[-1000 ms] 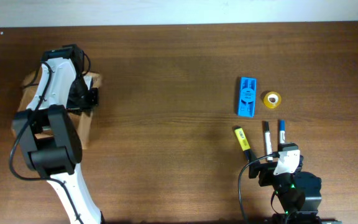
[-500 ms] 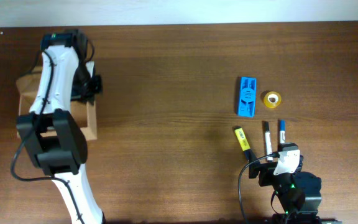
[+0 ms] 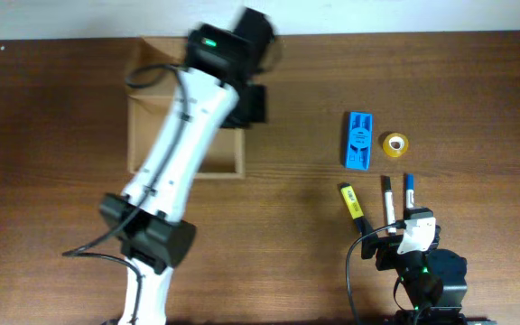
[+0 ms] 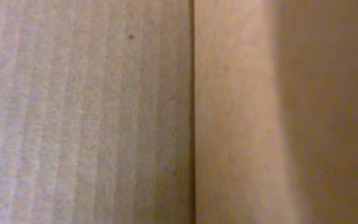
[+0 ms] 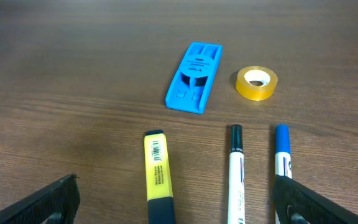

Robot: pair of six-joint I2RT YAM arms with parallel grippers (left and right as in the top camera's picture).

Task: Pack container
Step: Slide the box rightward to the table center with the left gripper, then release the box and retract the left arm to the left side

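Observation:
The container (image 3: 148, 135) is an open tan cardboard box at the table's centre-left, its flap lid at the far side. My left gripper (image 3: 249, 104) sits on the box's right wall and appears shut on it. The left wrist view is filled with blurred cardboard (image 4: 104, 112), and no fingers show there. My right gripper (image 5: 179, 208) is open and empty, just short of the pens near the front edge; it also shows in the overhead view (image 3: 403, 236). In front of it lie a yellow highlighter (image 5: 157, 165), a white marker (image 5: 235, 168) and a blue pen (image 5: 282, 155).
A blue flat case (image 3: 359, 141) and a roll of yellow tape (image 3: 394, 143) lie beyond the pens at the right. They also show in the right wrist view: the case (image 5: 194, 76) and the tape (image 5: 257, 83). My left arm stretches diagonally over the box.
The left arm has swung quickly to the right, and the box has moved with it from the far left towards the table's middle. The right arm and the pens have not moved.

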